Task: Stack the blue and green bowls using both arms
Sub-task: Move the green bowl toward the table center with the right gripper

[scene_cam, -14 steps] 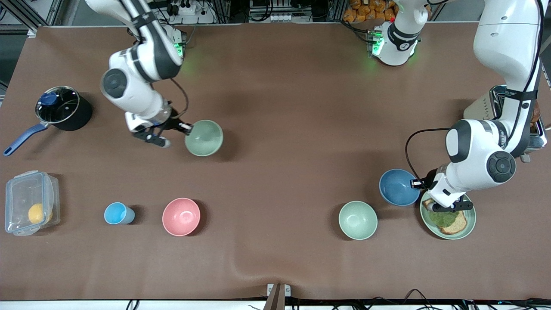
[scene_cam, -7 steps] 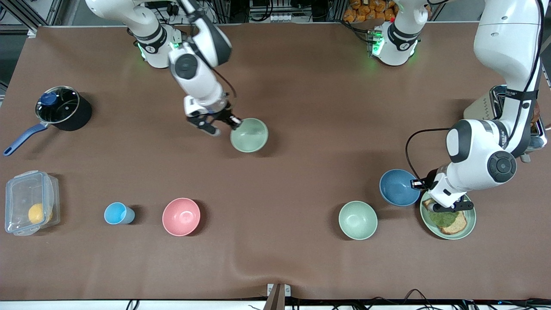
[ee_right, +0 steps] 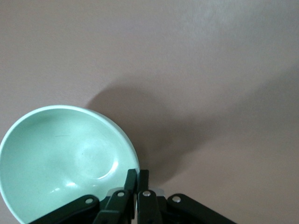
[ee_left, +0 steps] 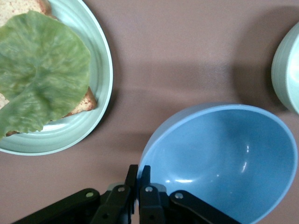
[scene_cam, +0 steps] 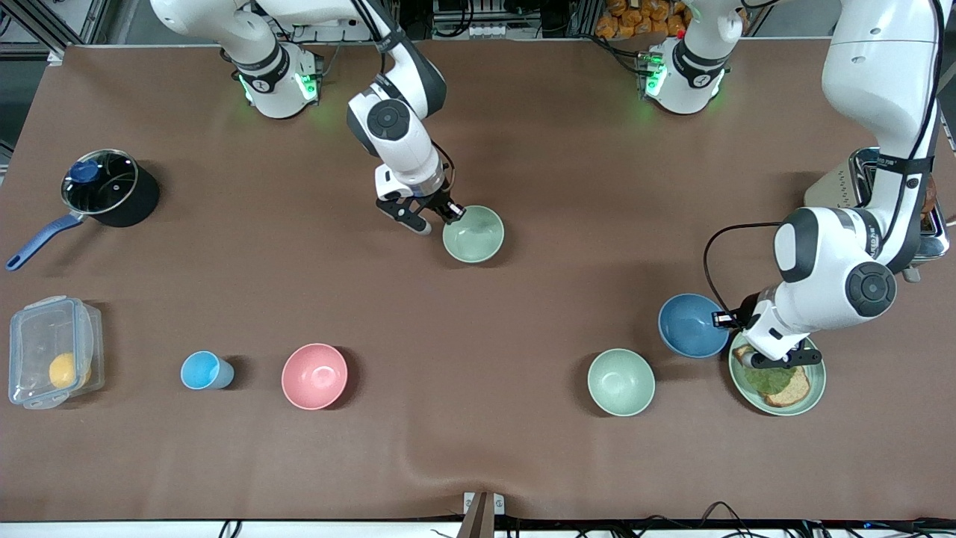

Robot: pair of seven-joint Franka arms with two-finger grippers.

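both tools clamped on bowl rims.
right tool (scene_cam: 449, 214) holds green bowl (scene_cam: 473, 234) above mid surface (scene_cam: 523, 149); left tool (scene_cam: 728, 320) grips blue bowl (scene_cam: 692, 325) beside plate (scene_cam: 816, 388).

bowls (scene_cam: 473, 235): 4 | cup (scene_cam: 202, 370): 1 | plate (scene_cam: 818, 385): 1 | pot (scene_cam: 112, 188): 1 | container (scene_cam: 52, 351): 1 | toaster (scene_cam: 859, 168): 1

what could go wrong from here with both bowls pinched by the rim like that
The right gripper holds the green bowl by a thin rim pinch; it could tilt or slip. The left gripper holds the blue bowl right beside the plate with lettuce toast; lifting or swinging could knock it. Another pale green bowl sits nearby, an easy wrong target.
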